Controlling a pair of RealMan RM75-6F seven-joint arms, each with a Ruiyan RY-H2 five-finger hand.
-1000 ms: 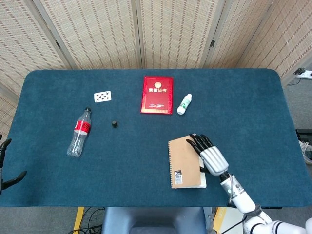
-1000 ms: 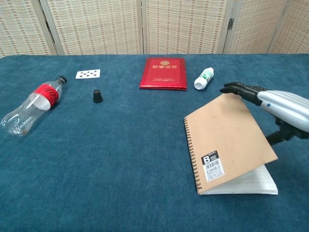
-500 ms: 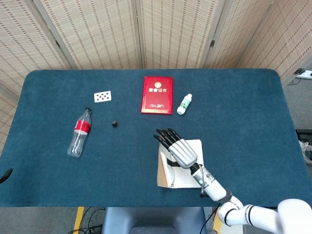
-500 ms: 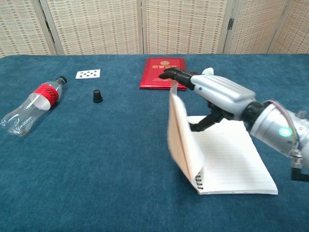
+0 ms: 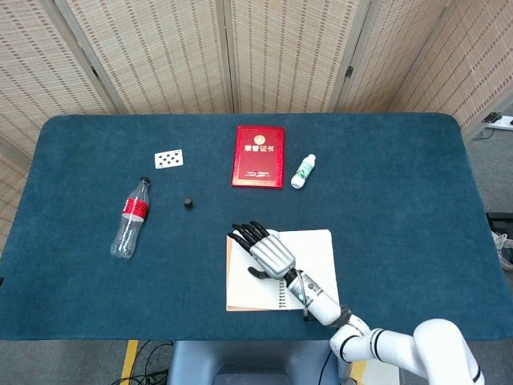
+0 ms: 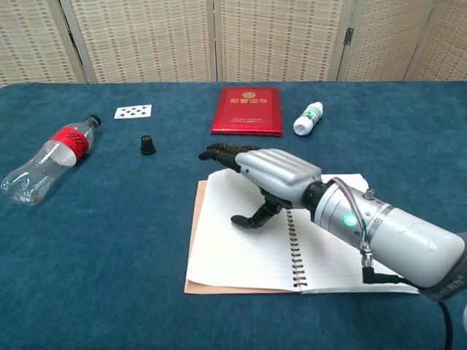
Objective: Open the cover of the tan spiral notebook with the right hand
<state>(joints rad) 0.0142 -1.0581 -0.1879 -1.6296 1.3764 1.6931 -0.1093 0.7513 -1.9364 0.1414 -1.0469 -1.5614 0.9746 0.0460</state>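
The tan spiral notebook (image 5: 314, 258) (image 6: 343, 251) lies open near the table's front edge, lined white pages on both sides of the spiral. Its tan cover (image 6: 192, 237) is flat on the table to the left, only a thin edge showing under a page. My right hand (image 5: 263, 249) (image 6: 271, 172) hovers over the left-hand page, fingers stretched toward the far left and thumb pointing down at the paper. It holds nothing. My left hand is out of both views.
A red certificate booklet (image 5: 258, 156) (image 6: 246, 111) and a small white bottle (image 5: 303, 171) (image 6: 308, 118) lie beyond the notebook. Further left are a black cap (image 5: 188, 204) (image 6: 147, 144), a playing card (image 5: 168, 159) (image 6: 133, 111) and a lying cola bottle (image 5: 131, 218) (image 6: 49, 157).
My right hand swept left, carrying the cover from half raised, through upright, down flat on the left. The left hand's fingertips slipped out of the head view.
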